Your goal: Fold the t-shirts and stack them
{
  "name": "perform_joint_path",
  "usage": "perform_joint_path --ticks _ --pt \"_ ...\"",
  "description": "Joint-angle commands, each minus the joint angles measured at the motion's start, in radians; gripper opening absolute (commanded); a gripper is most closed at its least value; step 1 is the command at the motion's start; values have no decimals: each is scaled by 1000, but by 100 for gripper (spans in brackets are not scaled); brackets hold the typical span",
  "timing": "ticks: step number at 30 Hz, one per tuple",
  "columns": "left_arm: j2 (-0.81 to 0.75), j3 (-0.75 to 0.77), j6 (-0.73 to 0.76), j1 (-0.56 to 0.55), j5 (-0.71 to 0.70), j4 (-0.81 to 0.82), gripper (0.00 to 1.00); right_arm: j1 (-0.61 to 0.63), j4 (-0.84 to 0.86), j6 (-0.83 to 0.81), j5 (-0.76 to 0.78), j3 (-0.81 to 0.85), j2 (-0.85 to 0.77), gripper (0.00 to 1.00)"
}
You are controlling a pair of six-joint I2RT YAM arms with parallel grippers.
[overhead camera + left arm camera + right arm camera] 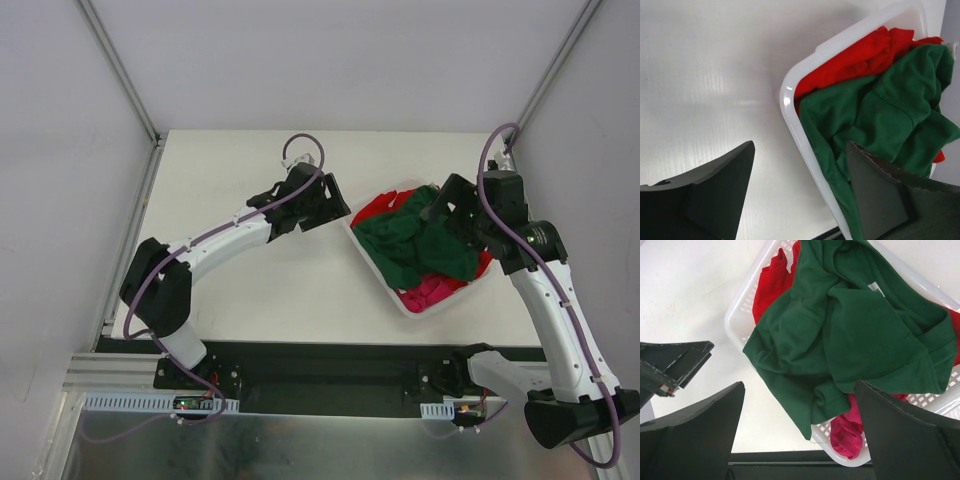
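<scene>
Two arms reach over the table [230, 290]; the left gripper [332, 203] hangs just beside the basket [372, 272], fingers spread, empty; in the basket the tees lie crumpled: red tee [378, 207] at the far left, green tee [405, 245] on top and draped over the rim, pink tee [430, 288] at the near end; the right gripper [443, 208] hovers above them, fingers wide, holding nothing.

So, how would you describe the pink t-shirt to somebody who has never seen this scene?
On the right half of the white table stands a white mesh basket of crumpled clothes. At its near end, the pink t-shirt peeks out beneath the dark green t-shirt. It alone is magenta; the red t-shirt shows mostly at the far end.
</scene>
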Motion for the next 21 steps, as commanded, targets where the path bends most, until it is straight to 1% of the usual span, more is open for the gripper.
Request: perform_joint_path --ticks 1,4,11,21 --pt "38 19 -46 -6 -62 51 73 -2 -49 -20 -3 56 -8 96" --pt "56 16 -62 -6 -79 56 70 -4 -63 -21 5 56 -8 96" --pt "114 51 -75 -34 -123 62 68 1 -63 -23 22 73 -14 96" --pt "203 91 -108 -40 -135 60 64 -1 -86 -34 54 69 -57 96"
